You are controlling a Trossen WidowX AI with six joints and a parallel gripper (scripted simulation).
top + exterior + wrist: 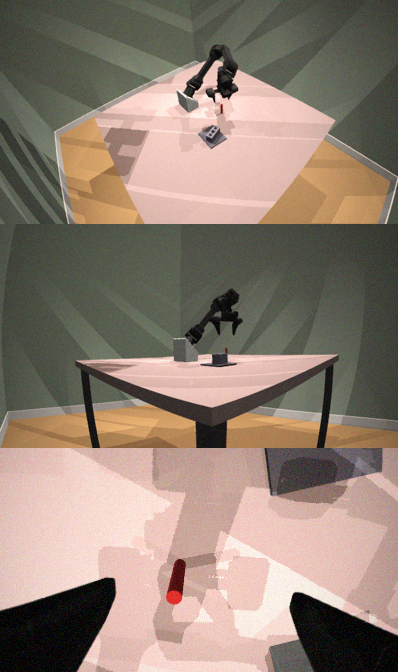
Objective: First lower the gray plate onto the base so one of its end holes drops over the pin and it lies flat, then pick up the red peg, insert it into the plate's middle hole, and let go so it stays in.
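Observation:
The gray plate [212,134] [219,359], a thick block with three holes in a row, lies flat on the dark square base [221,139] [206,364] [305,473]. The pin is too small to make out. The red peg [221,109] [226,350] [177,579] stands upright on the table behind the base in the top view; its lower part is hidden in the exterior view. My gripper [222,99] [226,334] [204,593] is open and empty, pointing down above the peg. In the wrist view the peg is between the fingers, left of the middle.
A light gray angled block [185,102] [183,350] [290,655] stands at the foot of the arm, left of the peg in the top view. The pink table [202,174] [211,389] carries everything, and its edges are far from the base.

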